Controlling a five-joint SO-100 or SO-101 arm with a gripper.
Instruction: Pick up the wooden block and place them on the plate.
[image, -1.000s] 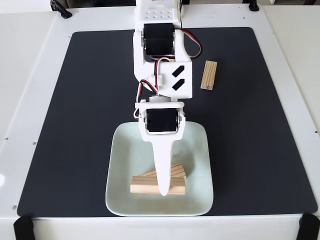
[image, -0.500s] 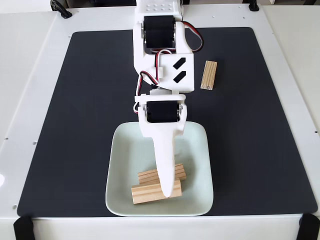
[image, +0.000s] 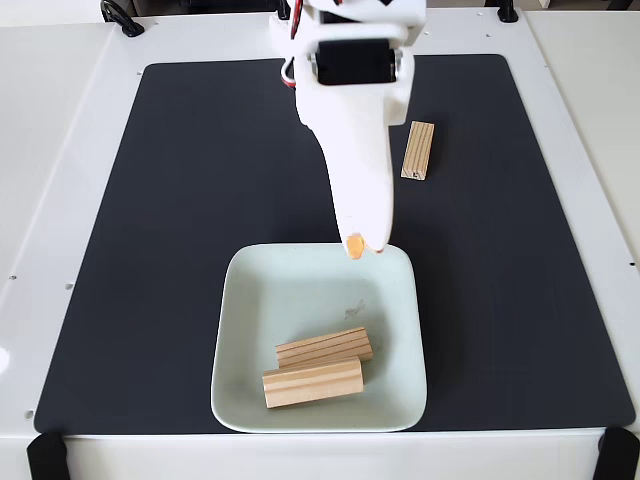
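Risk: white two-finger gripper (image: 355, 246), open, above pale mint square plate (image: 243, 410); its swing toward the grooved light-wood block on the mat (image: 418, 150) may knock it askew.

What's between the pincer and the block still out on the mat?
Nothing: in the fixed view, only bare black mat lies between the pincer and the lone block.

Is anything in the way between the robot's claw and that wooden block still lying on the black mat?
Nothing visible. The gripper hangs over the plate's far rim, and only bare black mat lies between it and the wooden block.
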